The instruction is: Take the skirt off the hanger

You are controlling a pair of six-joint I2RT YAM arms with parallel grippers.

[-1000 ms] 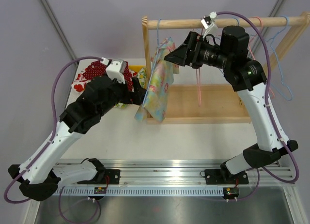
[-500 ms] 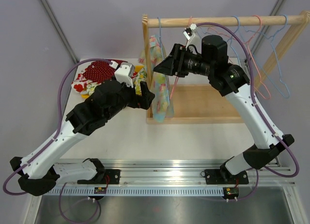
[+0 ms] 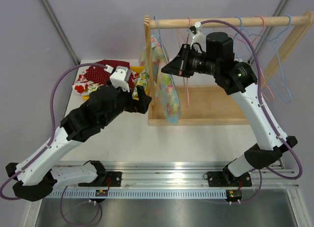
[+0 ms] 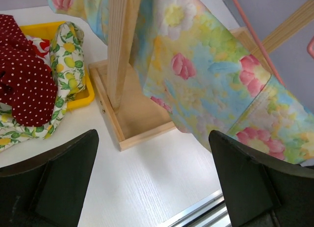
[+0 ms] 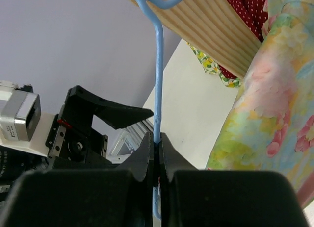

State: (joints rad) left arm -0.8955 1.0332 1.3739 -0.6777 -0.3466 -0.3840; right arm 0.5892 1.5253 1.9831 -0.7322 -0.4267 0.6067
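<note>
**Desk:** Where is the skirt, and how will it handle?

**Operator:** The floral skirt (image 3: 168, 94) hangs at the left end of the rack's rail (image 3: 235, 22), just beside the left post (image 3: 147, 65); its hem drapes toward the near-left corner of the rack's base (image 3: 216, 107). I judge it light, thin and limp; it should fold and slide rather than keep a shape, and it could snag on the post.

**Desk:** Where would you take hold?

**Operator:** I'd steady the stiff thing and pull the soft one. The blue hanger (image 5: 157, 85) is thin wire, rigid enough to pinch; the cloth I'd gather in a fold low down, where it hangs free of the post. I cannot tell how the waistband is fixed to the hanger.

**Desk:** End effectors?

**Operator:** My right end effector (image 5: 156, 143) is clamped tight on the hanger's long side wire, well below the neck; in the wrist view the wire runs straight between the closed fingers. My left end effector (image 4: 153, 138) is spread wide and holds nothing; the skirt is ahead of it, near but apart.

**Desk:** And the arms?

**Operator:** The right arm rises from the near edge of the surface (image 3: 117, 138), elbow high, forearm turned left along the rail. The left arm stretches forward and rightward, high over the surface, fingers aimed at the skirt's lower half; the yellow tray (image 4: 88, 92) of clothes sits beside it at the far-left corner.
</note>
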